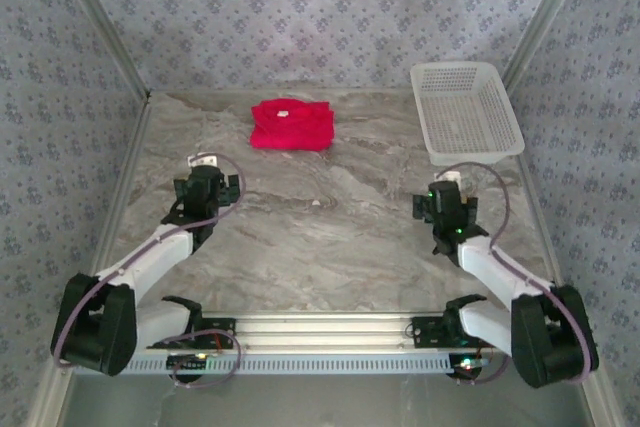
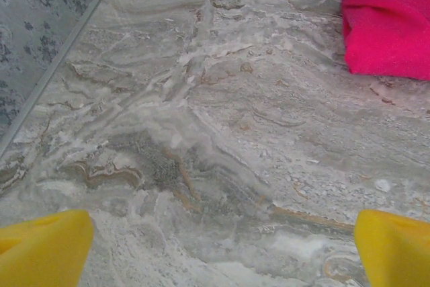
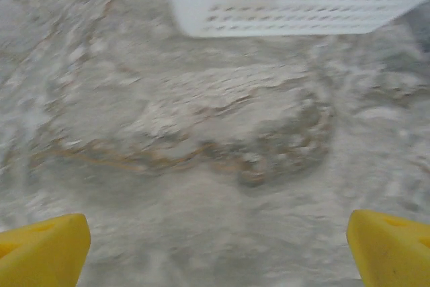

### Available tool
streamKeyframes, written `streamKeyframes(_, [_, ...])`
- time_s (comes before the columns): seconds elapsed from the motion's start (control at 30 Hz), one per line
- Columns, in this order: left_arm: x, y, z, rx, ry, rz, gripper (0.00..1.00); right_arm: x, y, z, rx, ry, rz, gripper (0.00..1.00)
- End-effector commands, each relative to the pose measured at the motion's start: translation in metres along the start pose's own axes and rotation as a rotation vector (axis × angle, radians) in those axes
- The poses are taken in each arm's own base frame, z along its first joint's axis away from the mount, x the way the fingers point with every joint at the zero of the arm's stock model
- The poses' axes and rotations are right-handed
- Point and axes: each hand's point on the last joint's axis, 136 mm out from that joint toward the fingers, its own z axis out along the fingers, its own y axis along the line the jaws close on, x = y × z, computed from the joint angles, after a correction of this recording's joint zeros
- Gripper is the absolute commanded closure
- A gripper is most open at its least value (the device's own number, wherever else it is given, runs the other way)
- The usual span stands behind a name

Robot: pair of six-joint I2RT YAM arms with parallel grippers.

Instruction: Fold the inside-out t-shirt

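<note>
The red inside-out t-shirt [image 1: 291, 125] lies as a compact folded bundle at the back middle of the marble table, a small white tag on its top. Its near left corner [image 2: 388, 21] shows at the upper right of the left wrist view. My left gripper [image 1: 205, 169] hovers in front and to the left of it, open, its yellow fingertips [image 2: 40, 250] wide apart over bare marble. My right gripper [image 1: 447, 187] hangs open over the right side of the table, its yellow fingertips [image 3: 392, 250] spread with nothing between them.
A white mesh basket [image 1: 465, 112] stands at the back right, its near wall [image 3: 295, 1] just ahead of the right gripper. Patterned walls enclose the table, with a metal rail [image 2: 50, 75] along the left edge. An aluminium rail [image 1: 320, 332] carries both arm bases.
</note>
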Motion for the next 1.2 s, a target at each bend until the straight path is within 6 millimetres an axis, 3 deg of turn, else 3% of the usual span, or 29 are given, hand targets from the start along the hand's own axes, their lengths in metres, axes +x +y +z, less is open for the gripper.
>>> streamKeyframes(0.0, [-0.022, 0.006, 0.000, -0.040, -0.102, 0.025, 0.00, -0.029, -0.027, -0.003, 0.077, -0.192, 0.112, 0.00])
streamKeyframes(0.07, [-0.024, 0.009, 0.001, -0.059, -0.124, 0.039, 0.00, -0.018, -0.035, 0.004, 0.087, -0.200, 0.154, 0.00])
streamKeyframes(0.13, [-0.021, 0.013, 0.005, -0.083, -0.125, 0.082, 0.00, -0.018, -0.038, 0.007, 0.089, -0.196, 0.162, 0.00])
streamKeyframes(0.37, [0.006, 0.035, 0.023, -0.103, -0.134, 0.007, 0.00, -0.034, -0.046, 0.024, 0.071, -0.262, 0.185, 0.00])
streamKeyframes(0.53, [0.003, 0.042, 0.036, -0.099, -0.179, -0.007, 0.00, -0.048, -0.027, 0.040, -0.058, -0.284, 0.144, 0.00])
streamKeyframes(0.7, [0.005, 0.044, 0.055, -0.013, -0.203, -0.059, 0.00, -0.035, -0.017, 0.070, -0.070, -0.282, 0.130, 0.00])
streamKeyframes(0.8, [0.015, 0.036, 0.069, 0.049, -0.194, -0.058, 0.00, -0.036, -0.004, 0.071, -0.107, -0.250, 0.078, 0.00])
streamKeyframes(1.17, [0.017, 0.045, 0.073, 0.009, -0.154, -0.086, 0.00, -0.038, -0.001, 0.073, -0.101, -0.241, 0.057, 0.00])
